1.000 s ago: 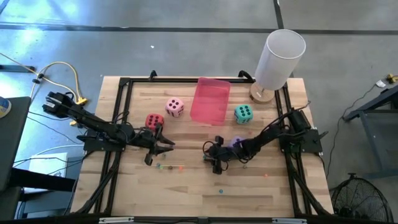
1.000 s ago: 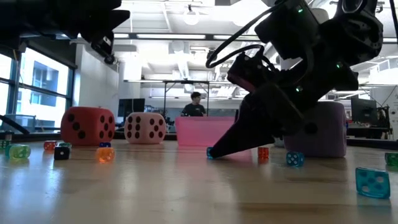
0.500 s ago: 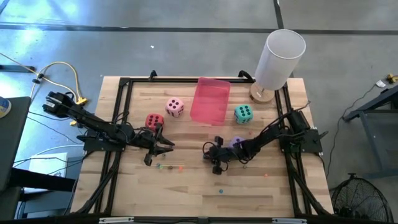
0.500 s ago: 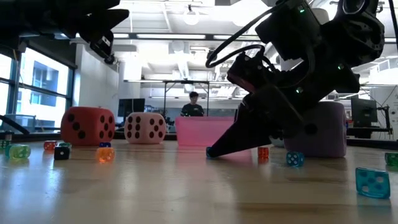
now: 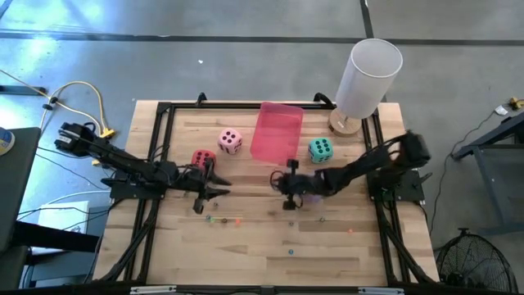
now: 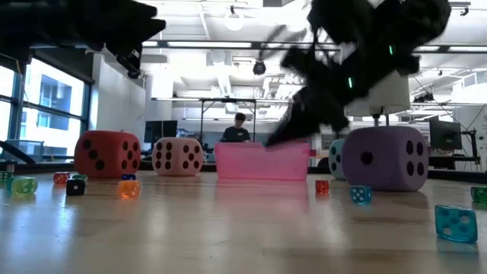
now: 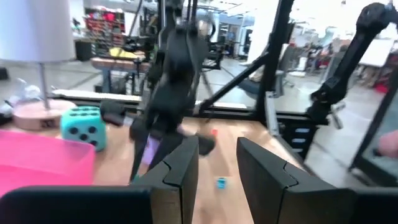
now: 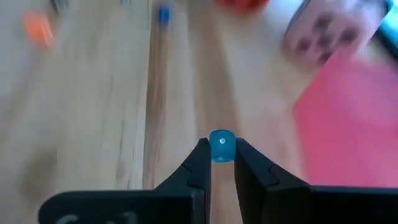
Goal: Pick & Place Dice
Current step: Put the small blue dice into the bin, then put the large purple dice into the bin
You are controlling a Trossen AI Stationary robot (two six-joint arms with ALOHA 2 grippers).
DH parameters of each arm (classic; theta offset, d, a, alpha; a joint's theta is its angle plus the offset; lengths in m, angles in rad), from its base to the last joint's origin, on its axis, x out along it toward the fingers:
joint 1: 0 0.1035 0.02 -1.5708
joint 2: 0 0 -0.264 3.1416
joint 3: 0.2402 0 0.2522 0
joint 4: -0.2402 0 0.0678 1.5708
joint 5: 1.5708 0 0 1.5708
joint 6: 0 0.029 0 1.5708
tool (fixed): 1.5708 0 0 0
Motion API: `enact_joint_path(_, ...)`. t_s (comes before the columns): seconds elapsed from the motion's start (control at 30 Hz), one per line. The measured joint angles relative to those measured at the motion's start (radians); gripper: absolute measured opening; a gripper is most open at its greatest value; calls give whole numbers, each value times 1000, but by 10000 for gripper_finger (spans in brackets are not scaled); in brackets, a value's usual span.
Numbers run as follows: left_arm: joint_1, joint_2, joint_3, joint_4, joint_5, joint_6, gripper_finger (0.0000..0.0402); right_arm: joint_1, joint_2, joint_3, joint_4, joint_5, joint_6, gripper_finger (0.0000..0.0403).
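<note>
A: Start at the left. What does the left tool have?

B: Nothing. It hovers well above the wooden surface with its two dark fingers a narrow gap apart, as its own wrist view shows. The soft red cube with dark pips sits just behind it, the nearest of the big dice to that arm, and the soft pink cube with dark pips lies a little farther back.

A: And the middle?

B: The translucent pink rectangular tray stands there, its long axis running front to back. It looks empty from above.

A: So where is the right tool?

B: Just in front of the tray's near edge, lifted off the surface in the low view. Its fingers are nearly closed on a tiny translucent blue die, pinched at the tips.

A: Which way does the tray lie from it?

B: Straight ahead and slightly to one side; the wrist view shows pink wall to the right of the tips. I judge a short forward carry would put the little die over it.

A: The other big dice?

B: The soft purple cube rests right beside that arm, the soft teal cube just right of the tray.
</note>
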Motion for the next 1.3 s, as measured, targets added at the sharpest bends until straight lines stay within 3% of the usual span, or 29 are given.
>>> enact_joint_path(0.2,63,0,0,32,-3,51,107,-123,-206,2,23,-59,-56,30)
enact_joint_path(0.33,86,0,0,114,-3,-42,107,-232,-241,2,36,-192,-38,30)
enact_joint_path(0.53,104,0,0,109,-3,-68,107,-360,-140,25,90,-291,-35,30)
enact_joint_path(0.7,112,0,0,112,-2,-121,107,-398,-13,107,31,-320,-31,30)
enact_joint_path(0.87,112,0,0,112,-2,-175,107,-400,93,176,-4,-256,-43,34)
enact_joint_path(1.3,98,0,-1,52,4,-166,107,-423,142,214,-3,-212,17,139)
